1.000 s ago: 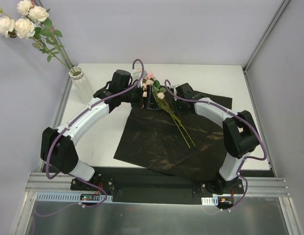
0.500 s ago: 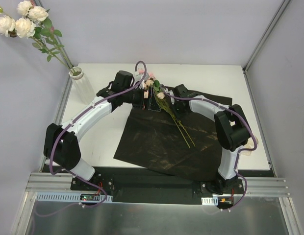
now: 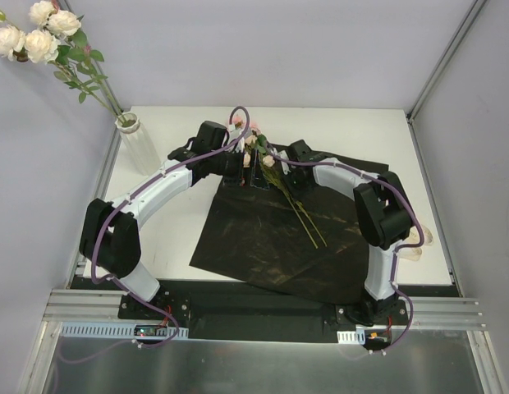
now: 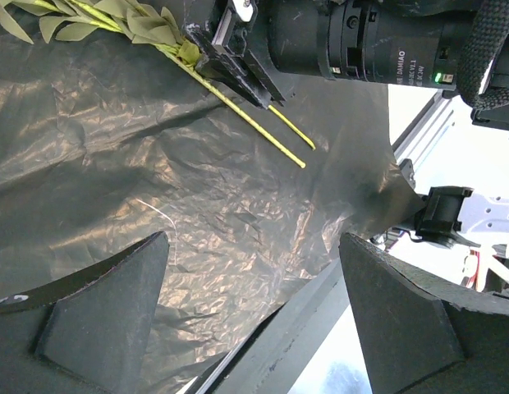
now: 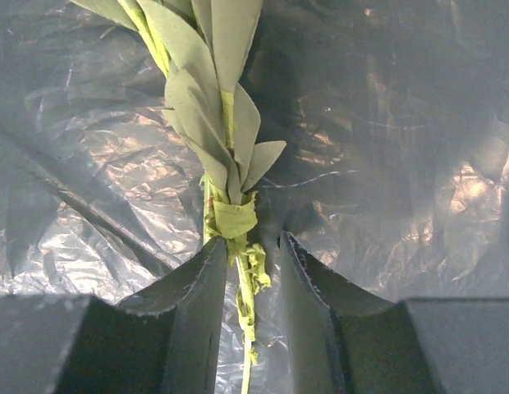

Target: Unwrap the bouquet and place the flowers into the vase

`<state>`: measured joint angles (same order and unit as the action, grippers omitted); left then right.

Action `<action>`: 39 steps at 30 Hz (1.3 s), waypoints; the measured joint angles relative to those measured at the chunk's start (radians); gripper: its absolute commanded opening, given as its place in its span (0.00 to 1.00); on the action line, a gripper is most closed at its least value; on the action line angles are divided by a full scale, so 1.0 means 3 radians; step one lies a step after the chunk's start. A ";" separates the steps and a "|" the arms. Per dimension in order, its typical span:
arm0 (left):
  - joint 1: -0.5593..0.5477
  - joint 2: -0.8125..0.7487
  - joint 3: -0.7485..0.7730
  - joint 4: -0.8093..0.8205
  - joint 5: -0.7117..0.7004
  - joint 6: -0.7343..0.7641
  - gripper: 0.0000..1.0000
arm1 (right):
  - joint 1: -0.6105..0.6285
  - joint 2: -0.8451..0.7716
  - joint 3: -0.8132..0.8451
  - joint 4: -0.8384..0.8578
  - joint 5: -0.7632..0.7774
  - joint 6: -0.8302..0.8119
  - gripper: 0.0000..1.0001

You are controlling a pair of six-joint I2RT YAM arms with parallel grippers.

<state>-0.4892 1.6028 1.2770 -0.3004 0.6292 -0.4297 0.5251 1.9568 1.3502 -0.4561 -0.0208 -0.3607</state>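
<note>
The bouquet lies unwrapped: its black paper sheet (image 3: 263, 238) is spread flat on the table. The flowers (image 3: 266, 156), pink and cream roses with green leaves, lie on the sheet with their stems (image 3: 308, 222) pointing to the near right. My right gripper (image 3: 289, 179) straddles the stems (image 5: 240, 271) just below the leaves. Its jaws stand narrowly apart, the left finger at the stems and a gap on the right. My left gripper (image 3: 242, 164) hovers wide open over the paper (image 4: 197, 205) beside the flower heads, holding nothing. The white ribbed vase (image 3: 138, 146) stands at the far left.
Tall white roses (image 3: 41, 33) stand in the vase and lean toward the left wall. A cream ribbon (image 3: 420, 245) lies on the table's right side, by the right arm's elbow. Frame posts rise at the far corners.
The right arm's elbow has swung in and its gripper has come down at the stems, jaws a little wider. The left arm has crept right. The flowers have barely shifted.
</note>
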 measured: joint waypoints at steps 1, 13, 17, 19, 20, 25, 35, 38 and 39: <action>0.0000 0.0001 0.0000 -0.0009 -0.0001 0.0000 0.84 | 0.0003 0.0011 0.0008 -0.0008 -0.0005 -0.0005 0.31; 0.0000 0.0003 0.0005 -0.0048 -0.0001 0.0003 0.84 | 0.0038 0.0052 0.0045 0.0033 0.0046 -0.0085 0.00; 0.0000 0.0003 0.0005 -0.0072 -0.0004 0.0006 0.84 | 0.0150 -0.0122 -0.0215 0.0306 0.0256 -0.0089 0.01; 0.0000 0.0003 0.0006 -0.0081 -0.0005 0.0008 0.84 | 0.0205 -0.0287 -0.0393 0.0432 0.0364 -0.0086 0.00; 0.0000 0.0003 0.0009 -0.0092 -0.0008 0.0010 0.84 | 0.0230 -0.0387 -0.0478 0.0493 0.0420 -0.0084 0.00; 0.0000 0.0003 0.0017 -0.0104 -0.0038 0.0023 0.83 | 0.0256 -0.1054 -0.0936 0.0971 0.0655 -0.0041 0.00; 0.0001 -0.0058 0.0018 -0.0114 -0.0125 0.0095 0.75 | 0.0247 -0.1522 -0.1274 0.1747 0.0209 0.0298 0.00; 0.0023 -0.0145 0.0017 -0.0070 -0.0131 0.0098 0.73 | 0.0249 -0.1525 -0.1347 0.1919 -0.0039 0.0440 0.00; 0.0027 -0.0174 0.0015 -0.0051 -0.0134 0.0097 0.73 | 0.0251 -0.1525 -0.1369 0.1981 -0.0116 0.0495 0.00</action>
<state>-0.4812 1.5505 1.2816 -0.3157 0.5892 -0.4007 0.6003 1.4994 0.9394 0.1383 -0.0555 -0.2123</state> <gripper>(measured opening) 0.737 0.019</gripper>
